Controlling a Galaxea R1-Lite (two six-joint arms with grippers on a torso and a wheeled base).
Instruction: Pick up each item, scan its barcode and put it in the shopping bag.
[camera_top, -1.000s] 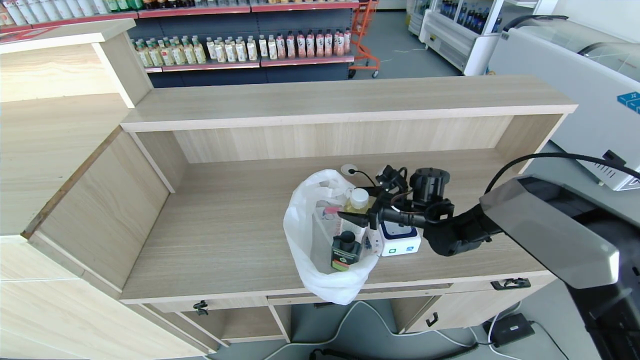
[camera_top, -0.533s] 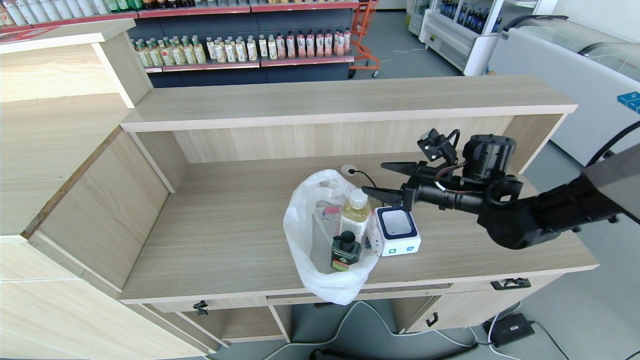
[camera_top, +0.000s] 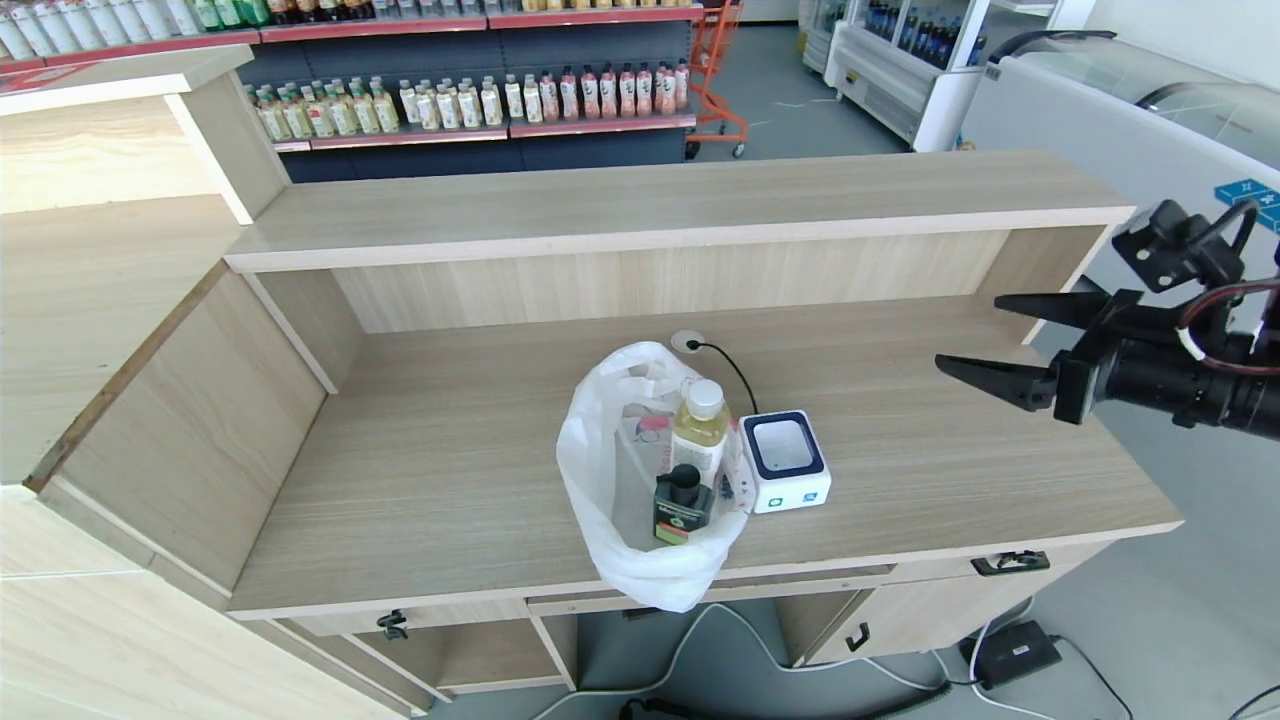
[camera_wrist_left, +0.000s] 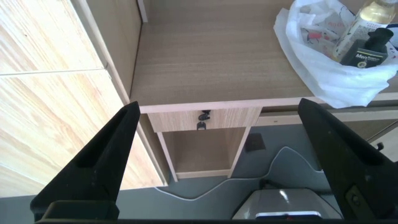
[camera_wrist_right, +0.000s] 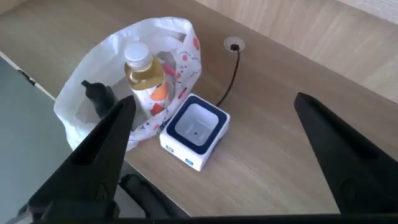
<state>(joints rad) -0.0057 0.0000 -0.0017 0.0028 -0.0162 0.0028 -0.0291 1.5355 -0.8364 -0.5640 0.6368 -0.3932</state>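
A white shopping bag (camera_top: 600, 470) stands on the wooden counter (camera_top: 450, 450) near its front edge. Inside it stand a yellow drink bottle (camera_top: 698, 425) with a white cap and a dark green bottle (camera_top: 680, 505) with a black pump top. A white and blue barcode scanner (camera_top: 786, 460) sits right beside the bag. My right gripper (camera_top: 990, 335) hangs open and empty above the counter's right end, well away from the bag. My left gripper (camera_wrist_left: 217, 162) is open above and out past the counter's front edge, looking at the drawer front and the floor. In the right wrist view the bag (camera_wrist_right: 93, 99), yellow bottle (camera_wrist_right: 144, 78) and scanner (camera_wrist_right: 194, 129) lie between the open fingers.
A black cable (camera_top: 725, 365) runs from the scanner to a round port (camera_top: 690, 340) at the counter's back. A raised ledge (camera_top: 660, 200) borders the far side, a side panel (camera_top: 190, 420) the left. Drawers with black handles (camera_top: 1010, 563) sit under the front edge.
My right gripper has drawn back from the bag, rising and swinging right to the counter's right end, empty and open. The head camera has shifted slightly. The yellow bottle stays in the bag.
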